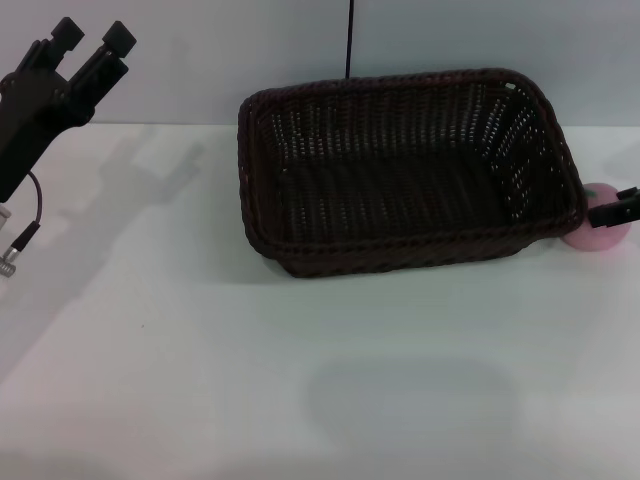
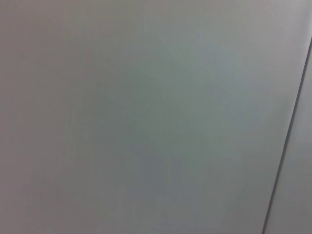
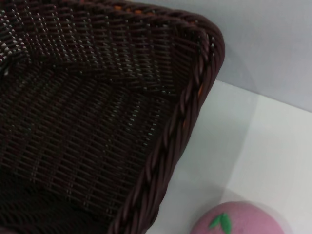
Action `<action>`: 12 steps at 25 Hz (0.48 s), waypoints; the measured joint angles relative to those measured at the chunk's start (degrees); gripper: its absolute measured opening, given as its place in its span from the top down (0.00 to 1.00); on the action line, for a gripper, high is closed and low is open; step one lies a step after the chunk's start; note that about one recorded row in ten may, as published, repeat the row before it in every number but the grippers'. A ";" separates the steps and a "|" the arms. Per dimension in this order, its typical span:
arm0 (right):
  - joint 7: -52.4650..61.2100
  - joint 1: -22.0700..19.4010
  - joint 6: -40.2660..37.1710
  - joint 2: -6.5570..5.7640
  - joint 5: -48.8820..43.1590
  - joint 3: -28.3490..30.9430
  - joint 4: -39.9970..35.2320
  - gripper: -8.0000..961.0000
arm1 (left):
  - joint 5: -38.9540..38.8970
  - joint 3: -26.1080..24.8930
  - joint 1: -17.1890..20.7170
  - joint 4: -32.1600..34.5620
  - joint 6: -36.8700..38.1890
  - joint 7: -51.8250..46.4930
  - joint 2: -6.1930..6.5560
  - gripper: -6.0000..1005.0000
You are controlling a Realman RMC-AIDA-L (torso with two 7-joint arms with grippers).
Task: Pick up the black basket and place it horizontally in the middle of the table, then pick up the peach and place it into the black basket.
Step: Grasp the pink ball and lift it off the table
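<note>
Black basket (image 1: 405, 170) lengthwise mid-table (image 1: 300, 380), empty. Peach (image 1: 598, 232) beside its right end, R gripper (image 1: 618, 210) at peach, finger spread unclear. L gripper (image 1: 90, 45) raised far left, fingers slightly apart.

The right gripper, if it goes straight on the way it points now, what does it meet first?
Probably the peach. In the head view the right gripper comes in from the table's right edge, its tip already over the peach, beside the black basket. Depth is unclear, so contact cannot be confirmed.
</note>
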 joint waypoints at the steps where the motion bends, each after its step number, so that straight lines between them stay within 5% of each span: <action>1: 0.03 0.17 0.63 0.03 -0.02 -0.27 0.64 0.37 | -0.03 0.00 -0.03 -0.16 0.22 0.00 0.01 0.15; 12: 0.15 0.21 2.65 0.47 0.19 -0.30 1.79 0.61 | -0.23 0.00 -0.02 -0.76 0.73 -0.05 0.09 0.15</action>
